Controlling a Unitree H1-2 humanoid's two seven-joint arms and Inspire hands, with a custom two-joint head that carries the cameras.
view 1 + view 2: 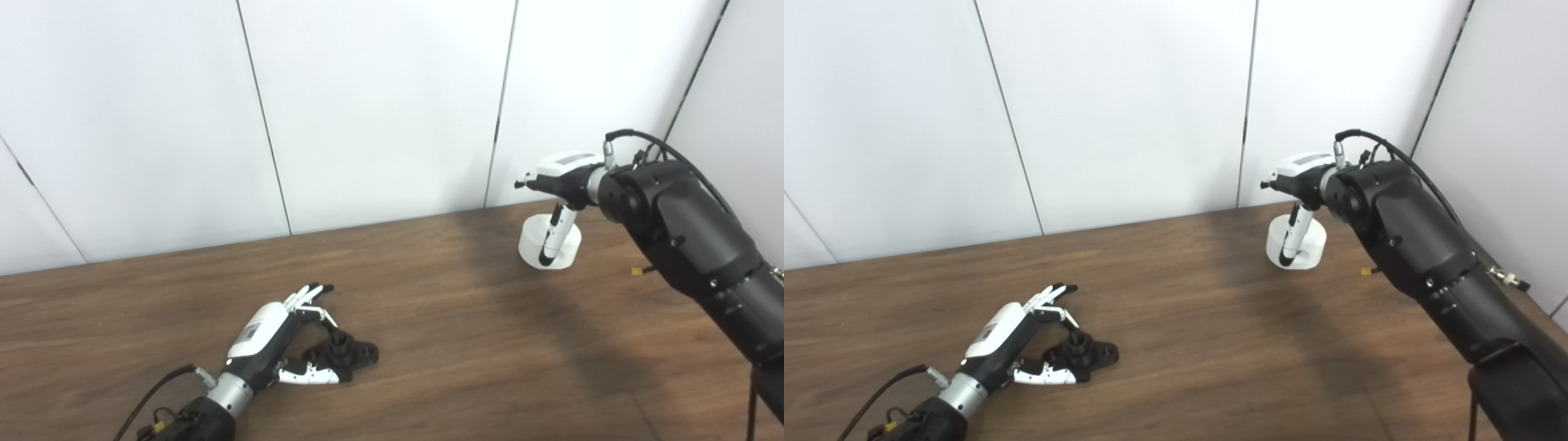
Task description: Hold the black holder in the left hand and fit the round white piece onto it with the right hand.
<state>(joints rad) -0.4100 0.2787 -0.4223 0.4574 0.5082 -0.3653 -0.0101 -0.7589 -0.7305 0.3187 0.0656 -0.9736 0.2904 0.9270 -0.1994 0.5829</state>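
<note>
On the wooden worktop (429, 318), in your left eye view, the black holder (346, 353) lies flat near the front left, with a short round post standing up from its middle. Your left hand (275, 340) rests beside it, palm turned toward the holder, the other fingers (309, 294) stretched out and spread past its far side while the thumb lies along its near side. The hand is partly closed on the holder, gripping it between thumb and index finger. Far off at the back right, near the white wall panels (380, 104), the round white piece (549, 242) stands on the worktop. Your right hand (560, 184) hangs over it, one finger pointing down in front of the piece and reaching to its lower edge. That hand is open and not gripping the piece; whether it is touching it cannot be told from here.

In your right eye view the same layout shows from a little to the side. The holder sits between the left thumb and fingers, still flat on the wood. The right hand is in plain view in front of its arm, with no grip on the white piece. Holder and piece are well apart.
</note>
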